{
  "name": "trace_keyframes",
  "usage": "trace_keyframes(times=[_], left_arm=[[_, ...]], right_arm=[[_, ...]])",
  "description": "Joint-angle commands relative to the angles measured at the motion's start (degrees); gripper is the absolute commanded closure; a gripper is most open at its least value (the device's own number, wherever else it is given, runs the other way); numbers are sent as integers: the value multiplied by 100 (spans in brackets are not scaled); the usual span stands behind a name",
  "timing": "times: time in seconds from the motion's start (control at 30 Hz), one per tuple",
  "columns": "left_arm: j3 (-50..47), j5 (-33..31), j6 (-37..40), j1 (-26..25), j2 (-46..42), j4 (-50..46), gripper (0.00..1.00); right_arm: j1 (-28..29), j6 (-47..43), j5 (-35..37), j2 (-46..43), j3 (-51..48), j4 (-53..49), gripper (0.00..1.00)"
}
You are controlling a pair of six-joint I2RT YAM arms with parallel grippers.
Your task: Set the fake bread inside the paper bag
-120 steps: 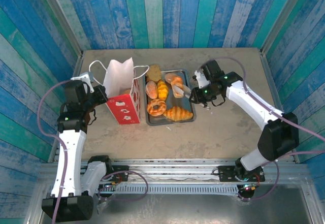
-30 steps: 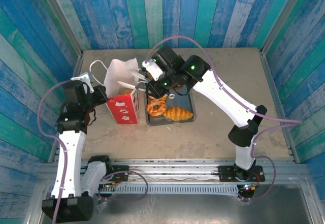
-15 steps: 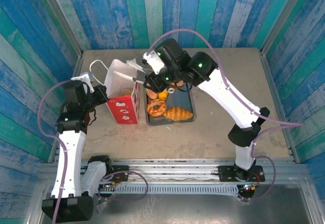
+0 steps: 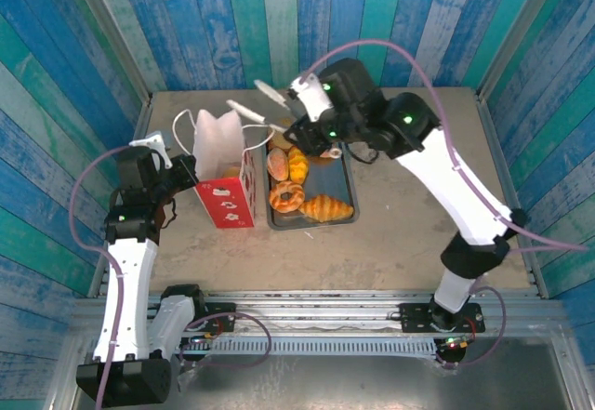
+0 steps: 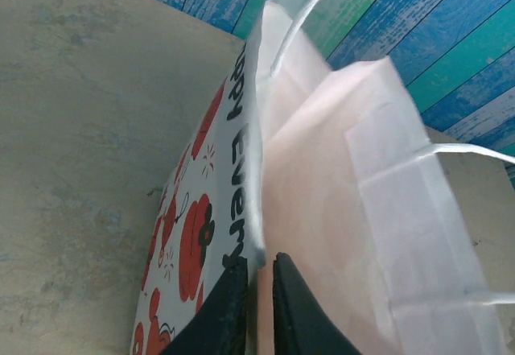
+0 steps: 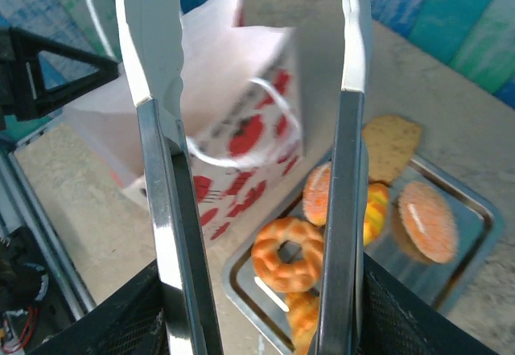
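While my left gripper [image 5: 257,286] pinches one wall of the paper bag [image 5: 338,178] between its black fingers [image 5: 233,307], my right gripper [image 6: 245,25] hangs raised, its long fingers spread wide with nothing between them. My left wrist view gives the pinch up close, paper caught edge-on; from above, that gripper [image 4: 189,176] simply meets the bag's left side. My right wrist view looks down between the fingers at the upright bag, just beside the metal tray [image 6: 483,214] where the fake bread [image 6: 366,214] lies: ring donut [image 6: 294,254], round bun [image 6: 426,220], brown slice [image 6: 392,142]. The top view adds a croissant [image 4: 325,208] at the tray's near end.
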Motion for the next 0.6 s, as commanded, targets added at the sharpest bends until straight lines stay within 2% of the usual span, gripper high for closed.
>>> trace_keyframes(times=[0.0,0.1,0.3,0.47,0.57], left_arm=[[77,-10,30,12,-20,151,82],[110,-70,43,17,-54,120,76],[145,-246,15,15,-208,94,54],[89,-373,-22,12,-436,205,50],[-60,-447,-108,17,-631,433,41]], right_arm=[[-421,109,70,-691,-547,328,44],[-803,162,-133,-1135,-1249,450,43],[-1647,419,-776,-1837,-2756,768,43],[-1876,552,-928,-2092,-3756,898,43],[-1911,629,-931,-2111,-4212,986,43]])
